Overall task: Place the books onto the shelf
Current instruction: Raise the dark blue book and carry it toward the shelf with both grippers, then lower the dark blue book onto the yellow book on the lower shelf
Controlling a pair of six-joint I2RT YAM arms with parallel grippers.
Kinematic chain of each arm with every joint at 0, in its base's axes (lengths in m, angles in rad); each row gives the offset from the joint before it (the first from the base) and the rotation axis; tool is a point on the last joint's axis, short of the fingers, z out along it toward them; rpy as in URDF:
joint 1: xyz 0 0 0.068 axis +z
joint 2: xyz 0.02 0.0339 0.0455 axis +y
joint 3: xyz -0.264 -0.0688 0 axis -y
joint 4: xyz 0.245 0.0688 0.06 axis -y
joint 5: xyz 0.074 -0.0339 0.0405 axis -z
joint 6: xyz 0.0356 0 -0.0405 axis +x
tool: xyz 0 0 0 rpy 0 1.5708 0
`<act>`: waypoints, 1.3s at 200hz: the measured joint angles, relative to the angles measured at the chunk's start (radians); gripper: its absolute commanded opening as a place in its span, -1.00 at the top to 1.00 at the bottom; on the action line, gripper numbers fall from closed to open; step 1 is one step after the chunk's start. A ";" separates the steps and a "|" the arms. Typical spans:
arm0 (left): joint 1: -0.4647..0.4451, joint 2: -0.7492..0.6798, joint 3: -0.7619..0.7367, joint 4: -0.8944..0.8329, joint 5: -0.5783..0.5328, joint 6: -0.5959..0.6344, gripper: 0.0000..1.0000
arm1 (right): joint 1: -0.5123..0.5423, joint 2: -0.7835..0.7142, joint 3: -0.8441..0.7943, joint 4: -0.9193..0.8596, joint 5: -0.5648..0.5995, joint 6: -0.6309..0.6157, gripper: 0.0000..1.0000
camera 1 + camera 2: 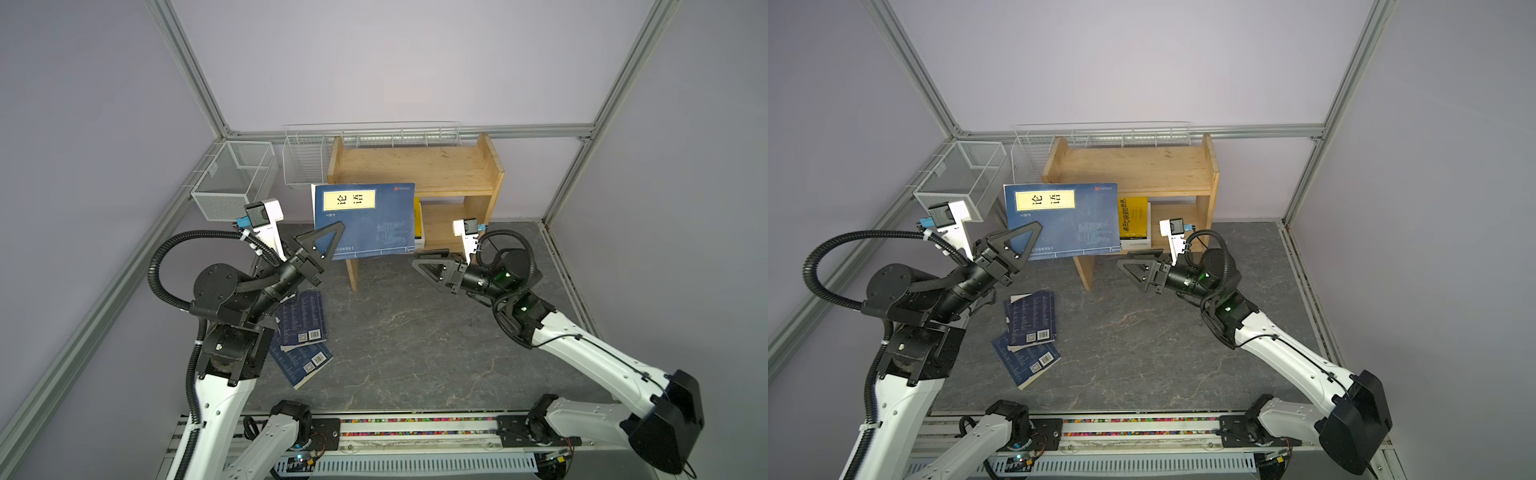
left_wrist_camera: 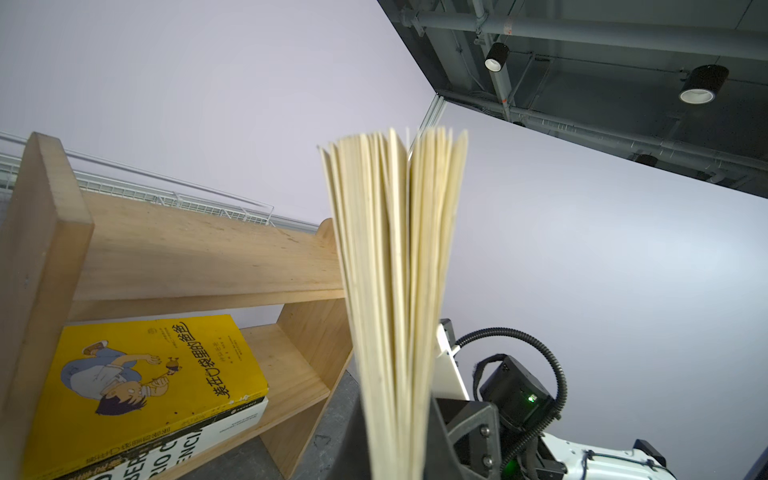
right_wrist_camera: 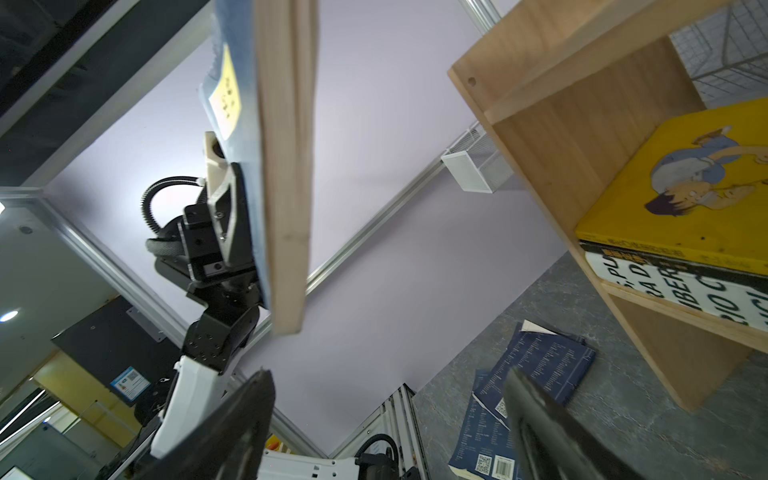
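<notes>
The navy book (image 1: 374, 220) with the yellow label is held in the air just in front of the shelf (image 1: 415, 166), its cover turned toward both top views. It is pinched near one lower corner by the left fingers (image 1: 318, 252), which are clamped onto it. It is judged to be a light, limp paperback. In the left wrist view its page edges (image 2: 395, 270) are seen fanned apart, so sagging and twisting are to be expected from a corner hold. A steadier hold would probably be had nearer the bound edge, or with the free side propped.

The right fingers (image 1: 436, 270) are spread wide with nothing between them. They are placed near the front of the lower tier, where such support could be given.

On that tier a yellow book (image 1: 1133, 218) is laid flat on a black one and a thick white book (image 2: 232, 428). Two more navy books (image 1: 303, 318) are left flat and overlapping on the bench (image 1: 415, 332). Their smooth, thin covers offer little purchase, so a raised or overhanging edge is judged the best place to take them.
</notes>
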 measured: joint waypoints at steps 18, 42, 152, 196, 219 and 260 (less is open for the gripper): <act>0.000 0.014 0.031 -0.009 0.000 0.013 1.00 | -0.001 -0.043 0.000 0.021 -0.027 -0.011 -0.78; 0.000 0.034 0.037 0.000 0.041 0.011 1.00 | -0.001 -0.054 0.012 0.026 -0.056 -0.022 -0.78; 0.000 0.097 0.037 0.090 0.223 -0.027 1.00 | -0.012 0.059 0.074 0.074 -0.142 0.031 0.02; 0.000 0.115 0.027 0.124 0.231 -0.053 1.00 | -0.016 0.059 0.075 0.144 -0.142 0.066 0.29; 0.000 0.114 0.011 0.155 0.229 -0.069 1.00 | -0.019 0.064 0.075 0.191 -0.138 0.093 0.42; 0.001 0.116 -0.018 0.210 0.209 -0.106 1.00 | -0.019 0.111 0.075 0.277 -0.134 0.152 0.58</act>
